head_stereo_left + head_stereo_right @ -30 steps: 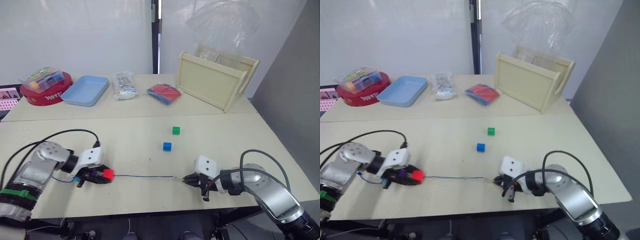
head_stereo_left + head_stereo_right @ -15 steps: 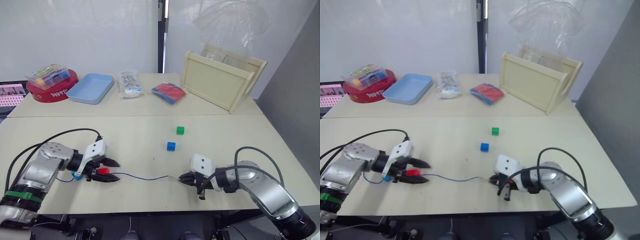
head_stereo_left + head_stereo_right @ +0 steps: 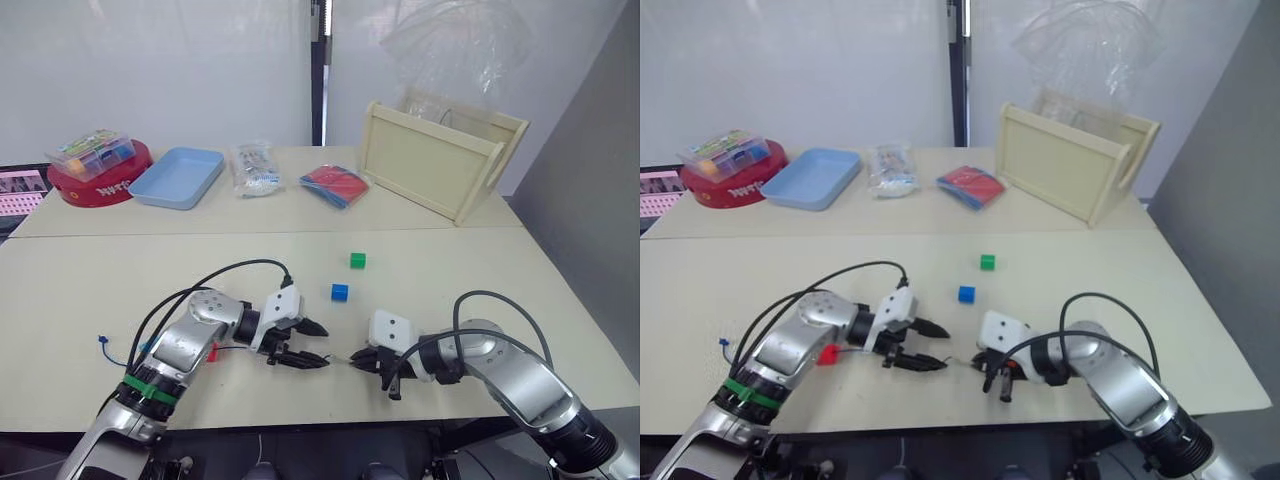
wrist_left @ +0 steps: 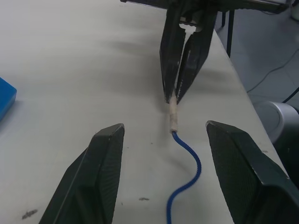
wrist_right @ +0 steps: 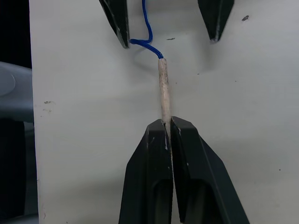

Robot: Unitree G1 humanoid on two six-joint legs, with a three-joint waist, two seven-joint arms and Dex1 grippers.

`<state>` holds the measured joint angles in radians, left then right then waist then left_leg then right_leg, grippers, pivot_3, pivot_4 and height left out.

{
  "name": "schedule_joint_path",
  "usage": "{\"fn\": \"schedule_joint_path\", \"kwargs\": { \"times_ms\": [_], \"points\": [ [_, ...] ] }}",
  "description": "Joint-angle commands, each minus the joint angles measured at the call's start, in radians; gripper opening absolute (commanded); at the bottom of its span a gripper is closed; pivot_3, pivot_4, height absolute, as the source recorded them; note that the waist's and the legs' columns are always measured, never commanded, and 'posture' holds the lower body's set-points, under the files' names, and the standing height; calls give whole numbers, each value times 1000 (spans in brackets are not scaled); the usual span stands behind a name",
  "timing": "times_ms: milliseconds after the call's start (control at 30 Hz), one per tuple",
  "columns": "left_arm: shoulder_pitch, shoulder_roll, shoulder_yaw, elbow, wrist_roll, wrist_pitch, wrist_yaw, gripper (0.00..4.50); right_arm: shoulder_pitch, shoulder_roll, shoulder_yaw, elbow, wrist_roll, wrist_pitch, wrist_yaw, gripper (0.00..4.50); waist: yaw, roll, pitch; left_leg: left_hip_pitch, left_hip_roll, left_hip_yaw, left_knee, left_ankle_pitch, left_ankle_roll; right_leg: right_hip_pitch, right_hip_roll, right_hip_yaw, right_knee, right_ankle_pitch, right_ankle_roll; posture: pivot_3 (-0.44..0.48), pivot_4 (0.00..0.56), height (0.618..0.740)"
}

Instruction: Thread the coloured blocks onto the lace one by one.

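Your right gripper (image 3: pixel 358 361) has its two black fingers pinched tight on the pale stiff tip (image 5: pixel 163 91) of the lace (image 4: pixel 188 169), holding it low over the table (image 3: pixel 450 270); in the right wrist view the tip sticks straight out from between the closed fingertips and the dark-blue string curls away from its far end. Your left gripper (image 3: pixel 312 343) sits directly opposite, at about nine o'clock from the right one, with its fingers (image 4: pixel 103 173) spread wide and holding nothing; the tip points into the gap between them, near them but not touching either. From there the lace runs back under your left arm, where a red block (image 3: pixel 825 353) sits on it beside the forearm, and its far end (image 3: pixel 103 340) lies on the table at nine o'clock of that arm. The blue block (image 3: pixel 340 292) lies loose on the table at roughly twelve o'clock from the two grippers, well apart from them, and the green block (image 3: pixel 358 260) lies just beyond it at about one o'clock from the blue one.
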<state>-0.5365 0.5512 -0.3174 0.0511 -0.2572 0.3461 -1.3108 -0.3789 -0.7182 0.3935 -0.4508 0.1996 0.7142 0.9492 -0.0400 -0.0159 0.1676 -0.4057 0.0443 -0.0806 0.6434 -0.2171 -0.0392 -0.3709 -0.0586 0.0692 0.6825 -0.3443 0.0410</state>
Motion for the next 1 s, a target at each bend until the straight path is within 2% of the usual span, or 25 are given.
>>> {"fn": "schedule_joint_path", "kwargs": {
  "times_ms": [33,200,333,367,500,533,800,900,1000],
  "points": [
    [-8,-16,-7,-8,-12,17,-4,2951,-15,4,3,-22,-2,10,-4,0,0,0,0,0,0,0,0,0,0,0,0,0,0,0,0,0,150,740],
    [-8,-25,-25,-15,-3,25,0,2951,-20,3,-1,-30,1,23,-7,0,0,0,0,0,0,0,0,0,0,0,0,0,0,0,0,0,150,740],
    [-2,-47,-35,-29,2,41,22,1792,-17,2,-5,-42,7,32,-12,0,1,0,0,0,0,0,0,0,0,0,0,0,0,0,0,0,150,740],
    [-2,-48,-38,-31,4,43,24,1347,-17,2,-5,-43,7,33,-12,0,1,0,0,0,0,0,0,0,0,0,0,0,0,0,0,0,150,740],
    [2,-52,-46,-42,5,53,36,83,-19,0,-8,-44,9,39,-13,0,1,0,0,0,0,0,0,0,0,0,0,0,0,0,0,0,150,740],
    [1,-50,-49,-41,6,54,38,37,-21,0,-8,-42,8,39,-13,0,1,0,0,0,0,0,0,0,0,0,0,0,0,0,0,0,150,740],
    [2,-48,-49,-41,12,53,48,37,-28,1,-11,-37,9,41,-11,0,1,0,0,0,0,0,0,0,0,0,0,0,0,0,0,0,150,740],
    [-4,-63,-7,-59,-43,96,49,910,-28,1,-8,-34,7,40,-11,0,1,0,0,0,0,0,0,0,0,0,0,0,0,0,0,0,150,740],
    [-6,-47,-10,-77,-33,89,48,1889,-31,1,-7,-32,7,41,-11,0,1,0,0,0,0,0,0,0,0,0,0,0,0,0,0,0,150,740]
  ]
}}
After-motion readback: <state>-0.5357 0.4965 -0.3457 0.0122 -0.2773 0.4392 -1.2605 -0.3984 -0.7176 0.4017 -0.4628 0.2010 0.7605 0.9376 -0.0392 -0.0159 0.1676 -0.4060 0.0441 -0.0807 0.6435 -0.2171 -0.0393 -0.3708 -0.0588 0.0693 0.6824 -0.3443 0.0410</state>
